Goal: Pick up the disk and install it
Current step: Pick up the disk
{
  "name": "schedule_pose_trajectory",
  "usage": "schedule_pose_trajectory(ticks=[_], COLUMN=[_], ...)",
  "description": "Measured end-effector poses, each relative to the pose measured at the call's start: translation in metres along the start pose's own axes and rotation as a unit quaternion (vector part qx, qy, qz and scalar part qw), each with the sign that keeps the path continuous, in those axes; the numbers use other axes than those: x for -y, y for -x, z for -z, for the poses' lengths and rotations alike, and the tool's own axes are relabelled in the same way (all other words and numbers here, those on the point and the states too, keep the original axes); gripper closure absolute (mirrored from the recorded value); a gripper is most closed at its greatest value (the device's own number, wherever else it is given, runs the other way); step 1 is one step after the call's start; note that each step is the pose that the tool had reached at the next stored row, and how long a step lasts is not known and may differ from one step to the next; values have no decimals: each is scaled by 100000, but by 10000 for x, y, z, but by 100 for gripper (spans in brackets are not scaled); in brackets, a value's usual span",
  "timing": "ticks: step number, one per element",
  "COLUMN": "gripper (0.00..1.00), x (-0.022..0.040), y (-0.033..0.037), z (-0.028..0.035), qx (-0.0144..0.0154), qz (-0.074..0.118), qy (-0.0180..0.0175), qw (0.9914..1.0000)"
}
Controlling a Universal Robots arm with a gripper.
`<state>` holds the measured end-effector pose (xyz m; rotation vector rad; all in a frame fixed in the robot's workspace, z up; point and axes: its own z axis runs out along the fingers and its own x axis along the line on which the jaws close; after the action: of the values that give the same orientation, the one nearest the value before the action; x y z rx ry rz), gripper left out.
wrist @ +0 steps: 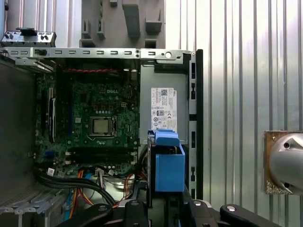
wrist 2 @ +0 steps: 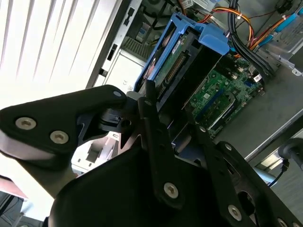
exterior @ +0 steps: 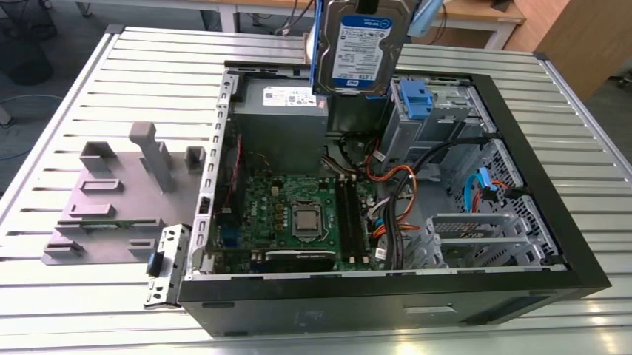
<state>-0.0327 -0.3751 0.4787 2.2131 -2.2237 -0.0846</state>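
The disk [exterior: 357,48] hangs upright in the air over the back of the open computer case [exterior: 582,244], its white-and-blue label facing the exterior camera and its blue carrier frame along its edges. My gripper [exterior: 368,6] holds it from above, shut on it. In both wrist views the black fingers [wrist 2: 150,118] clamp the blue carrier of the disk [wrist 2: 189,52] [wrist: 169,163], with the motherboard [wrist: 94,123] below. A drive bay with a blue latch [exterior: 415,100] sits in the case just beneath the disk.
The grey power supply [exterior: 281,111] with a white sticker fills the case's back corner beside the disk. Cables [exterior: 395,192] cross the case interior. A grey fixture [exterior: 118,192] and a loose metal bracket [exterior: 168,262] lie on the slatted table at the exterior view's left.
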Motion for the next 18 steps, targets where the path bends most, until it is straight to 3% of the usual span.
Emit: schedule_pose_trajectory(ticks=[6,12,18], gripper=[65,65,65], x=[1,1,2], y=[-38,-173,-352], z=[1,6,13], qx=[-1,1,-4], qz=[4,2,3], qy=[-1,0,2], qw=[100000,100000,100000])
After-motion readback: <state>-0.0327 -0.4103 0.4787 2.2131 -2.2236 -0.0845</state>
